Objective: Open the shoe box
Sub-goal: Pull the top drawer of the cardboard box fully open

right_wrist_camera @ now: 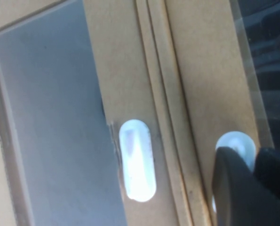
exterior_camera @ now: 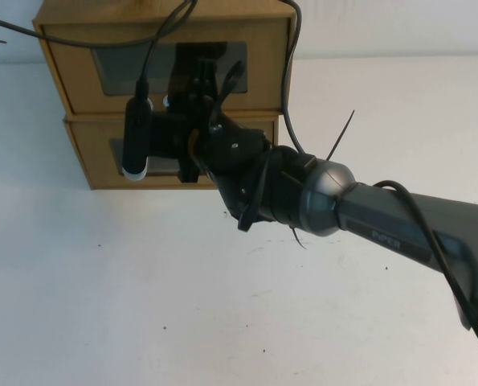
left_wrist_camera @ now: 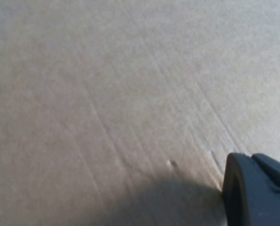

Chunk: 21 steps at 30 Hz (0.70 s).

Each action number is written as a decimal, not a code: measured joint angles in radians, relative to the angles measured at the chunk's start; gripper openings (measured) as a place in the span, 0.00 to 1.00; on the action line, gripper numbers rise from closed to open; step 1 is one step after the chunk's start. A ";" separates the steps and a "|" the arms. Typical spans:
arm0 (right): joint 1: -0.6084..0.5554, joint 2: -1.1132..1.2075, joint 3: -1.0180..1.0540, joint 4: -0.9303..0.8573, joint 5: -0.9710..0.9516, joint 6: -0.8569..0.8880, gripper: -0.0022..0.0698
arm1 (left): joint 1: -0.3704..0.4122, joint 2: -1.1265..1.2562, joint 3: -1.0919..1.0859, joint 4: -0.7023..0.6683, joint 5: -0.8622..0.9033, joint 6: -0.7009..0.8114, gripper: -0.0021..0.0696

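Observation:
Two brown cardboard shoe boxes stand stacked at the back of the table, the upper box (exterior_camera: 70, 72) on the lower box (exterior_camera: 90, 165), each with a window in its front. My right gripper (exterior_camera: 202, 80) reaches across the table to the front of the upper box. In the right wrist view it (right_wrist_camera: 255, 165) sits on that box's white oval finger hole (right_wrist_camera: 234, 141), beside the dark window. The lower box's finger hole (right_wrist_camera: 137, 160) lies free next to its grey window. My left gripper (left_wrist_camera: 245, 188) shows only as one dark tip against a plain beige surface.
The white table (exterior_camera: 142, 289) spreads out in front of the boxes. My right arm (exterior_camera: 383, 217) crosses it from the right, with black cables (exterior_camera: 287, 72) looping over the boxes. A seam (right_wrist_camera: 161, 94) separates the two box fronts.

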 joint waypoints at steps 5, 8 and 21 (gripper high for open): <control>0.005 -0.002 -0.002 0.059 0.013 -0.076 0.11 | 0.000 0.000 0.000 0.000 0.000 0.000 0.02; 0.016 -0.011 0.014 0.117 0.037 -0.152 0.05 | 0.000 0.000 0.000 0.000 0.000 0.000 0.02; 0.030 -0.032 0.044 0.141 0.073 -0.181 0.04 | 0.000 0.001 0.000 -0.011 0.005 0.002 0.02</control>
